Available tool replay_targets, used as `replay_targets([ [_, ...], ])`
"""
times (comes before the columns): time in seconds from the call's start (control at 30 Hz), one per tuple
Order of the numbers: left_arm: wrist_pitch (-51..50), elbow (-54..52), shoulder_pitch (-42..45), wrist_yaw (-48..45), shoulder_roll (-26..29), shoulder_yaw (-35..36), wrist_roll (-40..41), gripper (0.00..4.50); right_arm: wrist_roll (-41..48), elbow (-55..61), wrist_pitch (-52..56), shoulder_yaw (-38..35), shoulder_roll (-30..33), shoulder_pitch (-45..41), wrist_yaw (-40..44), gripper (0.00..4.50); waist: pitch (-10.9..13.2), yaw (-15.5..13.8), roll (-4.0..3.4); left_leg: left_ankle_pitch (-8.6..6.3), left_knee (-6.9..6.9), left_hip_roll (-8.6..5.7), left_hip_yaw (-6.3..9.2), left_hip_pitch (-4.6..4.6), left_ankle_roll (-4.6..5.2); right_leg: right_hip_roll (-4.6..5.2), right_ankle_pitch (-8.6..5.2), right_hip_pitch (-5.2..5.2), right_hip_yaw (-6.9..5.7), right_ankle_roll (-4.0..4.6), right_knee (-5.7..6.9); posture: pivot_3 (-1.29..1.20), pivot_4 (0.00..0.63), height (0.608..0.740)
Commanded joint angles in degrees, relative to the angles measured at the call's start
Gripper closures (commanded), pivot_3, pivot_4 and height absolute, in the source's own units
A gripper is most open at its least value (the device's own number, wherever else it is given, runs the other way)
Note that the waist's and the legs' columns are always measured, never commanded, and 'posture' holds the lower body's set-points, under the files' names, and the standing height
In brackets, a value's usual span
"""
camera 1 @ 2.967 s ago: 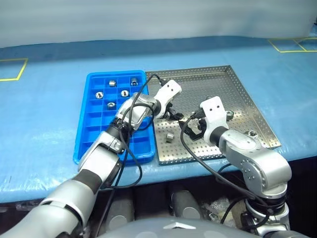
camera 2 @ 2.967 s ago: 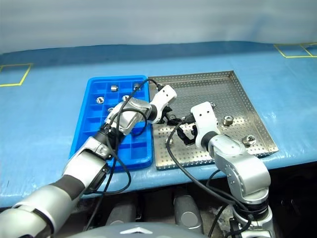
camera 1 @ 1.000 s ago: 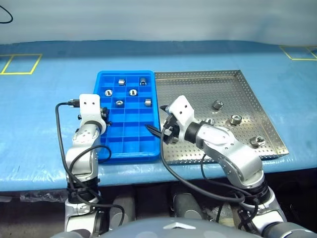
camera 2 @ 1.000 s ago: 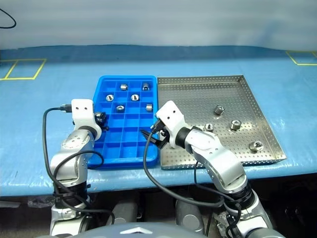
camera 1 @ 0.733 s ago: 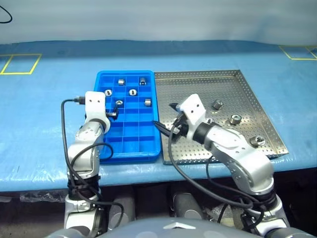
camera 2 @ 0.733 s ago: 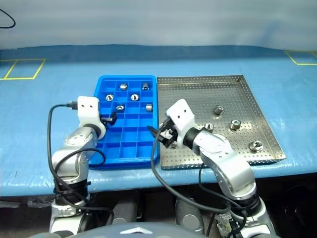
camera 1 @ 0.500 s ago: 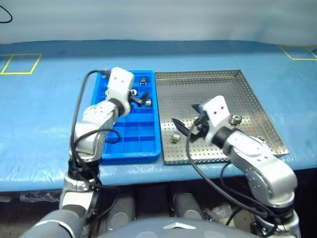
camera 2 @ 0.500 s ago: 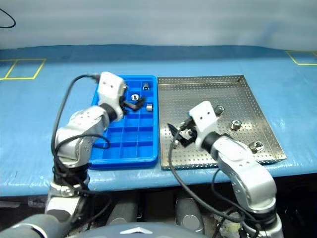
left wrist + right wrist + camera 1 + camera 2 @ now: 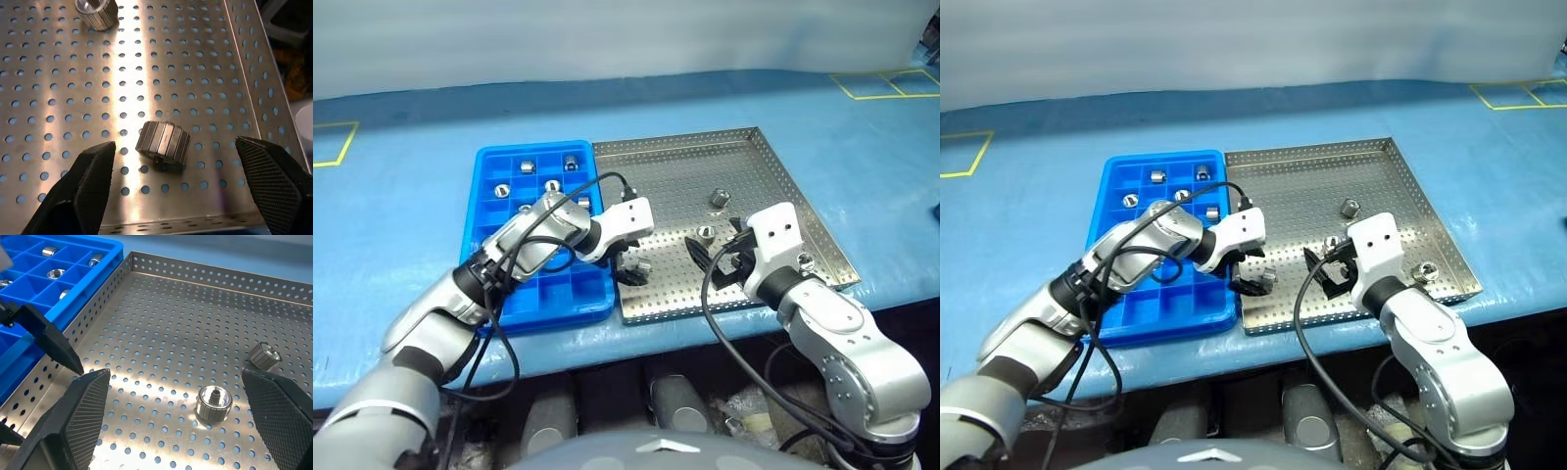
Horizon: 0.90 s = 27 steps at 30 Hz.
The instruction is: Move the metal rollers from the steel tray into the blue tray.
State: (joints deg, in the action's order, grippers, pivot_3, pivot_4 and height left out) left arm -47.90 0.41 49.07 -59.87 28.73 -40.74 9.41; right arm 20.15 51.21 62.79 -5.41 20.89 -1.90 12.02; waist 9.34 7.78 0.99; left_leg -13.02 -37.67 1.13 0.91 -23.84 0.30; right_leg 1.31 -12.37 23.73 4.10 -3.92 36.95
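We find no readable text, label, brand, number or sign on anything in these views.
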Motion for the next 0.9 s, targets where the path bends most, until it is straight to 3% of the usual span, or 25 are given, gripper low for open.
replay_targets([
  [0.03,4.91,3.23,2.11,-2.64,-1.19,-2.97,-3.88,0.25,0.27,2.75,-0.51,-0.29,-0.53,-0.62,-1.01,0.0,0.0,0.06,0.0,0.0,0.0,0.0,0.0,0.0,0.0,0.0,0.0,0.0,0.0,0.0,0.0,-0.23,0.15,0.74],
  [0.17,7.72,7.88,2.89,-3.37,-4.25,-4.56,-7.1,0.25,0.31,2.7,-0.83,-0.42,-0.9,-0.87,-1.54,0.0,0.0,-0.02,0.0,0.0,-0.01,0.01,0.01,0.0,0.0,-0.01,-0.01,0.0,-0.01,0.0,0.02,-0.23,0.15,0.74],
  [0.27,9.86,10.59,3.18,-3.24,-6.27,-5.18,-9.79,0.79,0.34,2.59,-0.98,-0.33,-1.14,-1.24,-1.81,0.0,-0.01,0.03,0.0,0.0,-0.06,0.0,0.01,0.01,0.01,-0.01,-0.01,-0.04,0.0,-0.01,0.01,-0.23,0.15,0.74],
  [0.47,10.87,9.45,2.22,-5.54,-6.01,-4.43,-12.43,2.83,0.77,2.64,-1.22,-0.63,-1.36,-1.51,-2.05,0.0,-0.03,0.47,-0.04,0.0,-0.09,0.01,0.01,0.03,0.01,-0.01,0.0,-0.06,0.01,-0.01,0.04,-0.24,0.15,0.74],
  [0.6,9.12,5.61,0.9,-5.6,-3.68,-1.52,-12.22,2.88,1.1,1.76,-1.2,-0.55,-1.3,-2.41,-1.92,0.0,-0.03,1.19,-0.04,0.0,-0.05,0.03,0.02,0.02,0.01,-0.02,0.0,-0.03,0.02,-0.02,0.04,-0.24,0.15,0.74],
  [0.73,1.04,-3.27,-3.68,1.7,-3.32,12.01,-7.67,2.88,1.53,0.45,-1.27,1.26,-1.2,-4.33,-1.26,0.0,0.01,1.44,-0.08,0.0,0.01,0.06,0.12,0.03,0.01,-0.04,0.12,0.04,0.05,-0.22,0.11,-0.15,0.15,0.74],
  [0.9,-8.25,-17.29,-14.02,20.36,-9.31,31.11,-8.05,2.88,2.16,-3.62,-2.16,6.52,-1.72,-9.23,0.87,0.0,0.01,0.1,-0.1,0.01,-0.05,0.07,0.24,0.03,0.01,-0.07,0.16,0.03,-0.03,-0.29,0.19,-0.08,0.15,0.74],
])
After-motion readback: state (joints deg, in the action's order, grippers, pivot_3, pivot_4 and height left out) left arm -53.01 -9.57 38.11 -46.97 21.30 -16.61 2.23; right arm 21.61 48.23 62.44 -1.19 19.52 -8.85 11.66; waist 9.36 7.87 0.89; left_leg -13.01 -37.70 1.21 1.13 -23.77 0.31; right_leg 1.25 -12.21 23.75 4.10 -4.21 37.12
